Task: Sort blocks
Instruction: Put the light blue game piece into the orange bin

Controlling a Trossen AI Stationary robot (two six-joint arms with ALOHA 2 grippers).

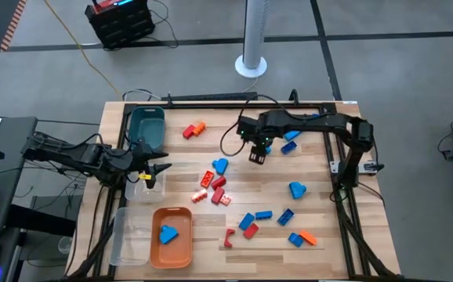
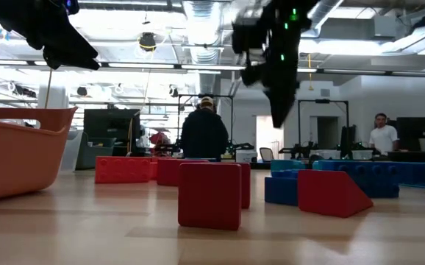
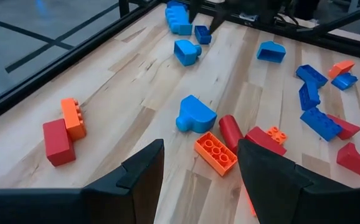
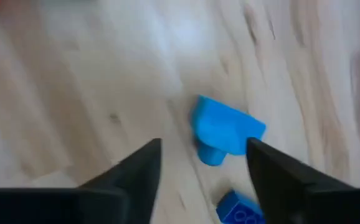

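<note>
Red, orange, light blue and darker blue blocks (image 1: pixel 220 188) lie scattered flat on the wooden table. One light blue block (image 1: pixel 168 233) lies in the orange tray (image 1: pixel 181 252). My right gripper (image 1: pixel 256 157) hangs open above the table's far middle, fingers pointing down. In the right wrist view a light blue block (image 4: pixel 227 130) lies on the wood below its spread fingers, clear of them, with a darker blue block (image 4: pixel 242 211) beside it. My left gripper (image 1: pixel 157 167) waits open at the left, over a clear bin (image 1: pixel 143 188), holding nothing (image 3: pixel 198 149).
A teal bin (image 1: pixel 146 129) stands at the far left and another clear bin (image 1: pixel 127 235) near the front left, beside the orange tray. A black frame rims the table. In the low view people stand in the room behind, beyond a red block (image 2: pixel 209 195).
</note>
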